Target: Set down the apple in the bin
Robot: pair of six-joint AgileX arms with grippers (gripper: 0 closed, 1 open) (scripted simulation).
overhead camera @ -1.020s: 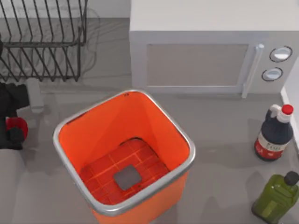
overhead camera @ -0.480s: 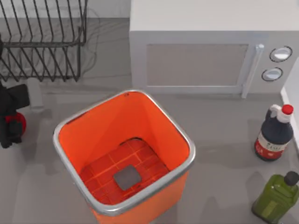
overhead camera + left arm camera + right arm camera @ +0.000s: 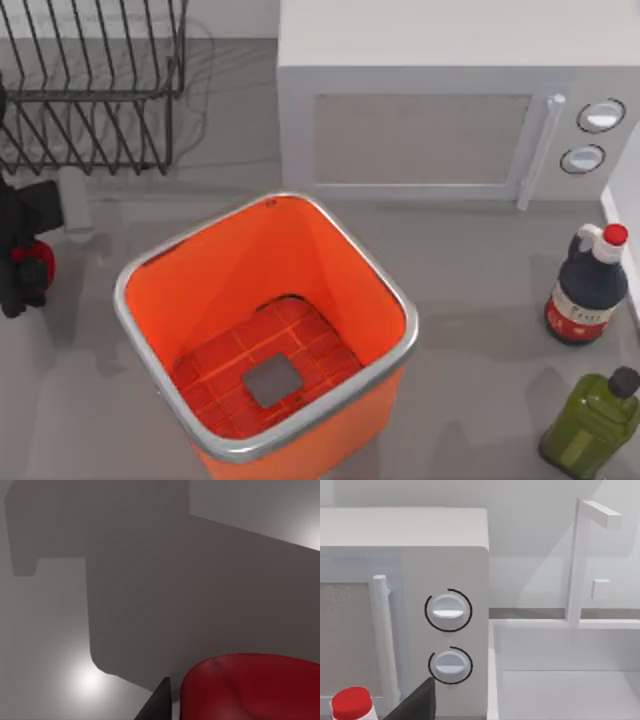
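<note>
Item: my left gripper, surface's left edge, closed on apple. Risk: slipping before reaching bin; grip shallow.

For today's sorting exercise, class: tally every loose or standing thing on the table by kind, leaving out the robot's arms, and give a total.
Apple: 1
Bin: 1
Bottles: 2, the dark sauce bottle and the green bottle
Dish rack: 1
Microwave: 1
Total: 6

left pincer, gripping apple, apparently rose slightly.
</note>
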